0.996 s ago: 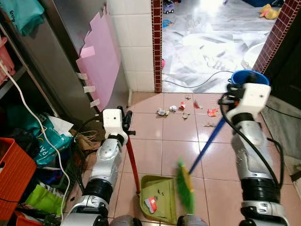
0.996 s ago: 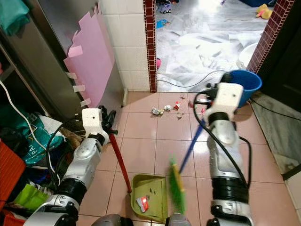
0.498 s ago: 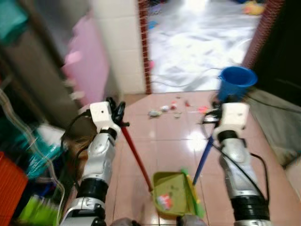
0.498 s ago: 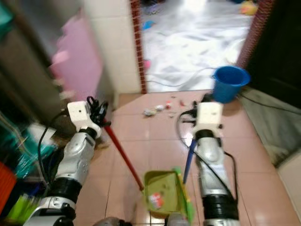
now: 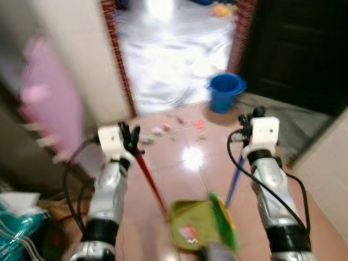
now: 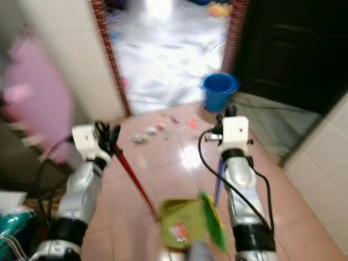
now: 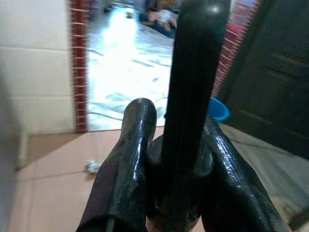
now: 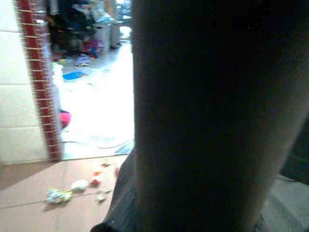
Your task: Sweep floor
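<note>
My left gripper (image 5: 129, 141) is shut on the black top of the red dustpan handle (image 5: 150, 179); in the left wrist view its fingers (image 7: 130, 159) clasp that black grip (image 7: 188, 96). The green dustpan (image 5: 190, 231) rests on the pink tiles just before me, with a red and white scrap (image 5: 188, 232) in it. My right gripper (image 5: 247, 120) is shut on the blue broom handle (image 5: 234, 184). The green bristles (image 5: 222, 220) lie along the dustpan's right edge. Several bits of litter (image 5: 163, 129) lie on the tiles near the doorway.
A blue bucket (image 5: 225, 89) stands at the doorway's right side, next to a dark door (image 5: 299, 49). A brick-trimmed opening (image 5: 114, 49) leads to a bright room. A pink sheet (image 5: 38, 103) leans at the left, with bags (image 5: 16, 228) below. The picture is blurred.
The whole view has swung to the right, bringing the bucket and dark door towards the centre. The broom's bristles have moved in against the dustpan's right edge. Both grippers keep their hold.
</note>
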`<state>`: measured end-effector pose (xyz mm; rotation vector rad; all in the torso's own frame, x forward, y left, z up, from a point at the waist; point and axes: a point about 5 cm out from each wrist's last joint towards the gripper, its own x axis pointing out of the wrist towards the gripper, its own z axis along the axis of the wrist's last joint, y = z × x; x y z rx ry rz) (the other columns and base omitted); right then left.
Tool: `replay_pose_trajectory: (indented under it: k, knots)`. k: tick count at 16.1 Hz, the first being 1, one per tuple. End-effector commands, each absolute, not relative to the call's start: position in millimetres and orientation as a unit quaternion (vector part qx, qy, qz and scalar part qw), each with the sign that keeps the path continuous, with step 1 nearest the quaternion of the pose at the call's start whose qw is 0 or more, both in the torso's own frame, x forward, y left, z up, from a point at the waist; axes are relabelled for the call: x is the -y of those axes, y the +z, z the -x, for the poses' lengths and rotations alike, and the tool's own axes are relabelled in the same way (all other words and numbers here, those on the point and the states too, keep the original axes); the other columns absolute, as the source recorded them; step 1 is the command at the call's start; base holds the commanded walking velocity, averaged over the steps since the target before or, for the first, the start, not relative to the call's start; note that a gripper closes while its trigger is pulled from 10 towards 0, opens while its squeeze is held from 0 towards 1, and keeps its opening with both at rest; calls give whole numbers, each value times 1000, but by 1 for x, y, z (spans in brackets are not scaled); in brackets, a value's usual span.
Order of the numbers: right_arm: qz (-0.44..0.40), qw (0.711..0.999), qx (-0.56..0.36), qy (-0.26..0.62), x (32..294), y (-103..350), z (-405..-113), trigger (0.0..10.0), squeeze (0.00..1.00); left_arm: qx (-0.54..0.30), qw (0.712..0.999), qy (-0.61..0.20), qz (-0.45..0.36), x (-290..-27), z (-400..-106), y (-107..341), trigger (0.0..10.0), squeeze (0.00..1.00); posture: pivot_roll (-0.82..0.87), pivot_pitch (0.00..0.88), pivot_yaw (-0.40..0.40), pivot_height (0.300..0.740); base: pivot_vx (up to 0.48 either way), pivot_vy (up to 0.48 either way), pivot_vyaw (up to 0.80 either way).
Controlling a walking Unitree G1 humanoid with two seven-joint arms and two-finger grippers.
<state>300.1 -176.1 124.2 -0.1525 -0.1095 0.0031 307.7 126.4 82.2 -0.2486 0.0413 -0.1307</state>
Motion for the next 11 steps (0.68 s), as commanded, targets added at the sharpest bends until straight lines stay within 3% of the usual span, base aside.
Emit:
replay_pose_trajectory:
  k: [1, 4, 7, 11]
  knots:
    - [100, 993, 61, 10, 175, 130, -305, 10000, 0, -9, 989, -62, 133, -121, -308, 89, 10000, 0, -86, 0, 34, 740, 0, 0, 0]
    - [125, 991, 37, 43, 158, 121, -311, 10000, 0, -2, 994, -27, 106, -134, -297, 88, 10000, 0, -27, 0, -33, 740, 0, 0, 0]
    - [80, 994, 37, 60, 144, 115, -312, 10000, 0, -8, 994, -14, 106, -139, -283, 80, 10000, 0, -12, 0, -11, 740, 0, 0, 0]
    - [85, 995, 48, 38, 147, 113, -305, 10000, 0, 0, 995, -20, 93, -144, -280, 83, 10000, 0, -37, 0, 33, 740, 0, 0, 0]
